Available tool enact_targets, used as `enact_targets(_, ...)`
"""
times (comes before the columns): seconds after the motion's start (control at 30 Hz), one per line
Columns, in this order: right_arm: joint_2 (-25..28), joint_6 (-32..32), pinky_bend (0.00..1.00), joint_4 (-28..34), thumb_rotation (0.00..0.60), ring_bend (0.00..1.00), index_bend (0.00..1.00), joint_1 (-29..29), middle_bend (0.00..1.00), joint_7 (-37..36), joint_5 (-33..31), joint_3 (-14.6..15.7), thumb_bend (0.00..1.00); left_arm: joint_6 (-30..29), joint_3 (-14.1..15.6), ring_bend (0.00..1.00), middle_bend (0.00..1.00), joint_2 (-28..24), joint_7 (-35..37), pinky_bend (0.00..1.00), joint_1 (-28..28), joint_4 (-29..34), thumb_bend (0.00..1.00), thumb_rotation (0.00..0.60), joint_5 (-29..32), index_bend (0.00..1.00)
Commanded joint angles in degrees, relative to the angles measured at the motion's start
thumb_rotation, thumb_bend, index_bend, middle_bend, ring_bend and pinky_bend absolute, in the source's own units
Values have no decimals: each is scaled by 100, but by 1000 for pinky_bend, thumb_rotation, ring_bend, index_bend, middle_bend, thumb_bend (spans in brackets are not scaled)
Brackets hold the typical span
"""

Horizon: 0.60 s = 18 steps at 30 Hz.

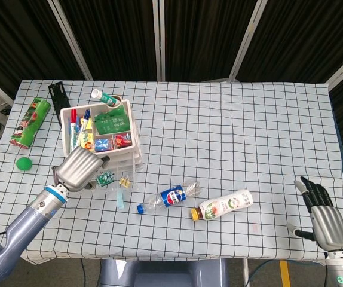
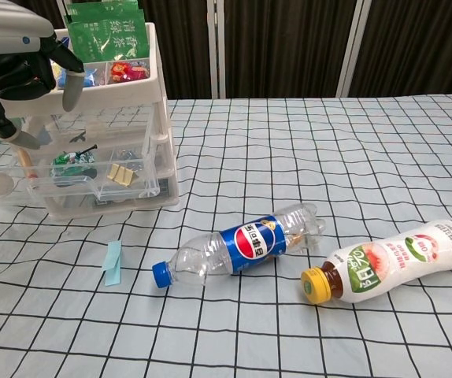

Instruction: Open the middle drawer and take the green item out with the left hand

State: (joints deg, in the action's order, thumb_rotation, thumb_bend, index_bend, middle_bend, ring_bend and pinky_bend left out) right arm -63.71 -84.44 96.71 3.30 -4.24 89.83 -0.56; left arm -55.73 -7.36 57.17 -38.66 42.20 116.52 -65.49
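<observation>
**Left hand over the open middle drawer**

Black curtains behind; a table (image 1: 231, 131) under a white cloth with a dark grid. At the left, a white drawer unit (image 1: 103, 140), top tray packed with pens, a green packet and small sweets. Middle drawer (image 2: 68, 177) pulled out toward the front, clear-walled. Inside it, the green item (image 2: 70, 162), lying near the centre, with yellow clips (image 2: 121, 173) in the compartment to its right and a pale round thing at the left end.

Left hand (image 2: 21, 71) hovering above the open drawer, fingers apart and curved downward, nothing held; one fingertip hanging just above the drawer's left part, contact hard to judge from the chest view. Seen from the head view (image 1: 80, 169), covering the drawer's left side.

Right hand (image 1: 324, 218) raised at the table's right front corner, fingers spread and upright, empty.

On the cloth: a Pepsi bottle (image 2: 238, 246) on its side, a peach drink bottle (image 2: 387, 262) beside it, a blue slip (image 2: 113, 262) before the drawer unit. Far left, a green can (image 1: 30, 122) and a green ball (image 1: 23, 163).
</observation>
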Motion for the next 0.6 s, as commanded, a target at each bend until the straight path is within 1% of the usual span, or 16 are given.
enact_targets(0.03, 8, -13, 0, -1, 600, 0, 0, -6, 0, -24, 6, -2, 39, 47, 27, 736, 817, 7, -45, 718, 48, -13, 0, 600, 50, 472)
enact_targets(0.27, 17, -8, 0, -8, 600, 0, 0, -2, 0, -60, 7, -4, 40, 160, 109, 737, 817, -28, -320, 718, 220, 56, 0, 600, 425, 413)
enact_targets(0.5, 13, 4, 0, -20, 600, 0, 0, 5, 0, -69, -15, -14, 39, 240, 178, 736, 817, -11, -677, 718, 499, 106, 0, 600, 937, 392)
enact_targets(0.6, 12, 17, 0, -27, 600, 0, 0, 10, 0, -78, -33, -21, 39, 366, 210, 736, 817, -22, -748, 718, 646, 91, 0, 600, 986, 392)
